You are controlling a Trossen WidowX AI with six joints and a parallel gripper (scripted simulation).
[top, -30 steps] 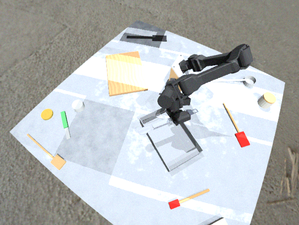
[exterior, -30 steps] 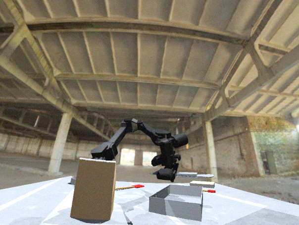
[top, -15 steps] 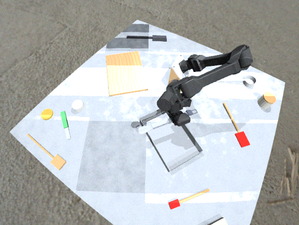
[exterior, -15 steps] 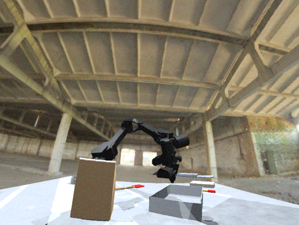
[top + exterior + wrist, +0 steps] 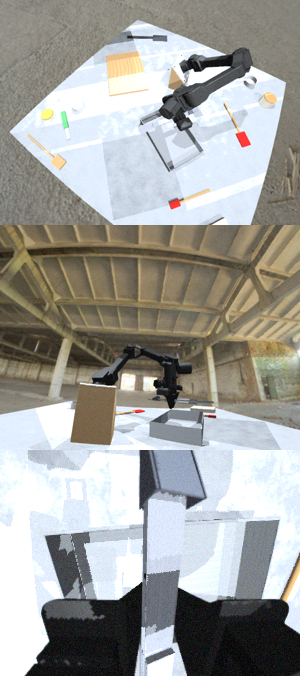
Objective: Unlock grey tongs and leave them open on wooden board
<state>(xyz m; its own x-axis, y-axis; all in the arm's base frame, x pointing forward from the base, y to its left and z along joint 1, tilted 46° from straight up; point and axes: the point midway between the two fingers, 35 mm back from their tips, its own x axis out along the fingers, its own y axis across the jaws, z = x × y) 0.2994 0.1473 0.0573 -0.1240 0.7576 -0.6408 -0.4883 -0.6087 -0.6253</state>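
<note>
My gripper (image 5: 171, 406) (image 5: 154, 586) is shut on the grey tongs (image 5: 159, 124) (image 5: 189, 401) (image 5: 162, 557) around their middle part. The tongs are held roughly level, a little above the grey roasting tin (image 5: 159, 152) (image 5: 176, 431) (image 5: 260, 560). In the wrist view they run lengthwise between the black fingers, with a blue-grey block at the far end. Their arms look close together; the lock itself cannot be made out. The fingertips are hidden by the wrist in the top view. The wooden board (image 5: 126, 65) lies flat beyond the tin, towards the upper left.
A brown box (image 5: 175, 80) (image 5: 94, 413) stands between the board and the arm's base. A metal cup (image 5: 250, 81) and an orange-lidded jar (image 5: 268, 100) stand at the right. Red-headed spatulas (image 5: 243, 139) (image 5: 175, 203) lie around the tin. A green-handled tool (image 5: 64, 119) lies at the left.
</note>
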